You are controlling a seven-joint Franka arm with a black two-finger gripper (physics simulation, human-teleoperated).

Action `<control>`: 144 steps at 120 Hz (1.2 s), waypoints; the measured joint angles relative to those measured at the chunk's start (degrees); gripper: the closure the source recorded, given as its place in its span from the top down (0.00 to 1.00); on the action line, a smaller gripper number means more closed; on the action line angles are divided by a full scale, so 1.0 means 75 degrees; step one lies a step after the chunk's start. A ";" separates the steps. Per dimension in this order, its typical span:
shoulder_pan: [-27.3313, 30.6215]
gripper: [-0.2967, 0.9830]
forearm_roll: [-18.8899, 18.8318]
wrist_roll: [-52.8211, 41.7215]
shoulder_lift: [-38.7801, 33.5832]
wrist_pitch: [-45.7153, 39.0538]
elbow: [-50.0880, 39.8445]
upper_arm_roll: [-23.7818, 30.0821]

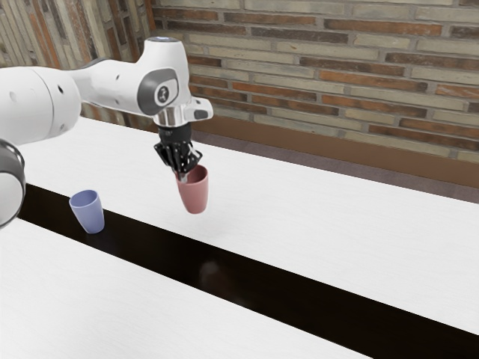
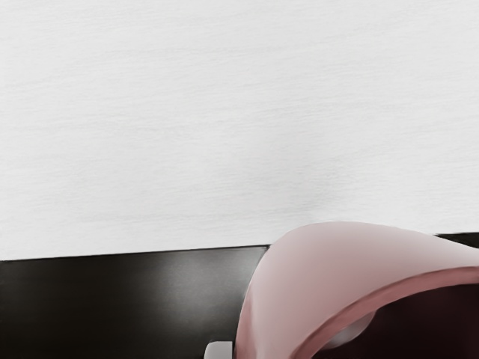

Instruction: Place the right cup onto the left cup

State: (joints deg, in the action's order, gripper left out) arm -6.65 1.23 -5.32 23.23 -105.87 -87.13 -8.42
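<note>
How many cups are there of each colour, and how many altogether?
Pink cup: 1
Blue cup: 1
Total: 2 cups

So I've got the pink cup (image 1: 196,196) pinched by one side of its wall, up in the air, mouth up, maybe tilted a bit, hard to tell from here. The plain blue cup (image 1: 90,215) stands upright on the dark strip (image 1: 299,288), mouth up too.
</note>
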 joint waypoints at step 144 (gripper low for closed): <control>0.0336 0.15 -0.0079 -0.1198 -0.0998 0.0958 -0.0586 -0.3388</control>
State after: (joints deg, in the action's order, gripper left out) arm -4.13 0.64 -14.30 15.75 -98.68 -91.53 -33.83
